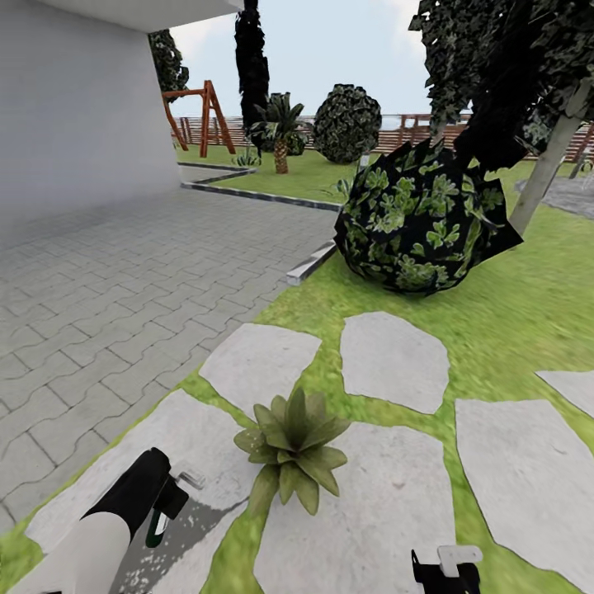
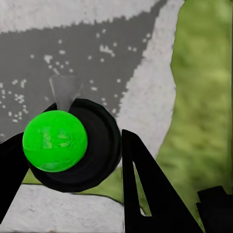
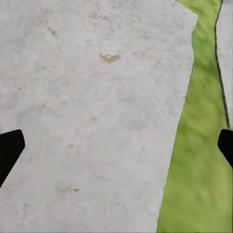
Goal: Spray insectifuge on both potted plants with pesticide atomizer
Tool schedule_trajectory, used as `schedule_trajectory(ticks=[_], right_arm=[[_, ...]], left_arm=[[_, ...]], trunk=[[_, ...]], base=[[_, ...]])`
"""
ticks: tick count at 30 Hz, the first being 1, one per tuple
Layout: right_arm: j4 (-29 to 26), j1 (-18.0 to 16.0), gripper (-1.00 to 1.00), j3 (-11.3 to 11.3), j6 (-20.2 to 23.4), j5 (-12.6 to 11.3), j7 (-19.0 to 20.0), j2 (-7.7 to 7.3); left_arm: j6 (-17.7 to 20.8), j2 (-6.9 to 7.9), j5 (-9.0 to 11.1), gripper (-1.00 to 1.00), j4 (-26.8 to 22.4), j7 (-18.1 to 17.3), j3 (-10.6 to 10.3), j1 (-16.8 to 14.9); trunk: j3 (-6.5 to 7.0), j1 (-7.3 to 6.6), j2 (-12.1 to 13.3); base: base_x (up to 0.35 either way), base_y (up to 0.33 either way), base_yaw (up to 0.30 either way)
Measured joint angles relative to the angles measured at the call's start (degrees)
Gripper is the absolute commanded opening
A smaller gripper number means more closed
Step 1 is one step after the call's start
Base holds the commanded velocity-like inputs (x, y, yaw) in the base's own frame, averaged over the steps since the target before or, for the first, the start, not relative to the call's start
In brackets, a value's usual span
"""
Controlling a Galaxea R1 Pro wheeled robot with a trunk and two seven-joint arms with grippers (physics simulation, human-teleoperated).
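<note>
Nearest the head camera, the left gripper hangs low over a stepping stone, its fingers clenched on the atomizer. The bottle's green cap faces the wrist camera, so the nozzle likely points down and away, ready to aim. Just right of it, a potted plant sits in the grass strip between stones, close enough to spray. The second plant cannot be picked out. Further right, the right gripper idles above bare stone, fingers released wide, keeping clear.
</note>
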Motion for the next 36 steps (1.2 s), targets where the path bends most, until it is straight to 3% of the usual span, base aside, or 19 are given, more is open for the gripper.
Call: schedule_trajectory(ticks=[13,29,36], right_arm=[[0.0,0.0,1.0,0.0,0.0,0.0,0.0,0.0],[0.0,0.0,1.0,0.0,0.0,0.0,0.0,0.0],[0.0,0.0,1.0,0.1,0.0,0.1,0.0,0.09]], left_arm=[[0.0,-0.01,0.0,-1.0,-0.7,0.0,0.1,0.0],[-0.1,-0.09,0.0,-1.0,-0.8,0.1,0.3,0.0],[0.0,0.0,0.0,-1.0,-0.8,0.1,0.6,0.0]], trunk=[[0.0,0.0,0.0],[0.0,0.02,0.0],[0.0,0.0,0.0]], base=[[0.021,-0.264,0.105],[-0.205,-0.218,0.004],[-0.044,-0.123,0.176]])
